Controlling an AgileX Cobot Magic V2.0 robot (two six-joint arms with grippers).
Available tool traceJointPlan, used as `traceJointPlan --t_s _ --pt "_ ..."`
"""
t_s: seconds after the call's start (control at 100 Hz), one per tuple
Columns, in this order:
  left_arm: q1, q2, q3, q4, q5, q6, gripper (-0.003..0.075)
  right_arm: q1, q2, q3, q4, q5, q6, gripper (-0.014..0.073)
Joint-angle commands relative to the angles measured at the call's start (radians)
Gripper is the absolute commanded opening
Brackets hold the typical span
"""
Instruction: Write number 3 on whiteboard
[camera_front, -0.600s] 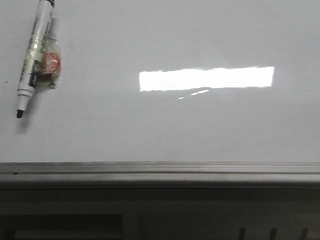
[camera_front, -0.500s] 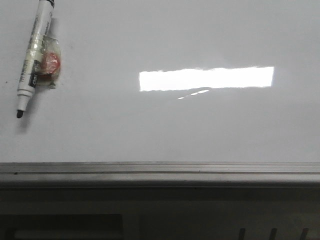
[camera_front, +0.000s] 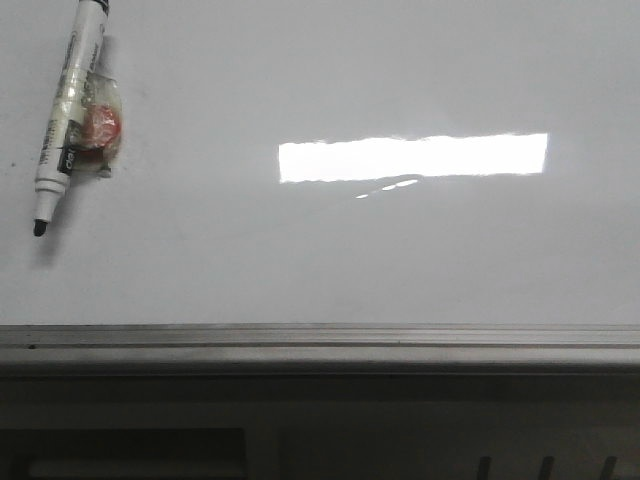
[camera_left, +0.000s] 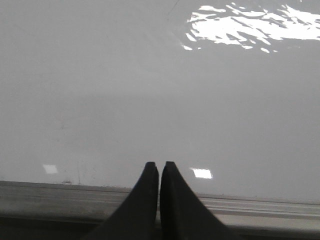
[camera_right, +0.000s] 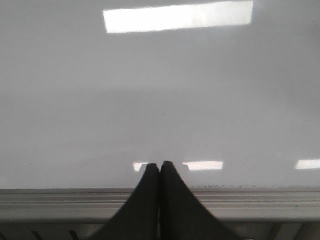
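Observation:
The whiteboard (camera_front: 400, 260) lies flat and glossy, with a bright rectangular light reflection on it and a grey metal rail along its near edge. No number 3 shows on it. A white marker (camera_front: 68, 110) with a black tip lies at the far left, tip toward me, uncapped, with a taped red piece (camera_front: 98, 127) beside its barrel. My left gripper (camera_left: 159, 165) is shut and empty over the board's near edge. My right gripper (camera_right: 160, 164) is shut and empty over the near edge too. Neither gripper shows in the front view.
The grey rail (camera_front: 320, 337) runs the board's full width, also in the left wrist view (camera_left: 60, 192) and the right wrist view (camera_right: 260, 197). Below it is a dark frame with slots (camera_front: 545, 468).

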Motion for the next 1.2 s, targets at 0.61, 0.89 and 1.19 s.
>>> traceJointPlan --t_s 0.61,0.89,1.19 --pt "-0.009 -0.024 0.032 0.029 -0.103 -0.011 -0.0020 -0.005 -0.014 0.023 -0.027 -0.412 -0.002 -0.0065" --pt "-0.009 -0.024 0.032 0.024 -0.239 -0.011 -0.0020 -0.005 -0.014 0.023 -0.027 -0.590 -0.002 -0.0064" --pt "-0.009 -0.023 -0.009 -0.046 -0.242 -0.015 -0.0020 -0.005 -0.006 0.006 0.045 -0.338 0.002 -0.0064"
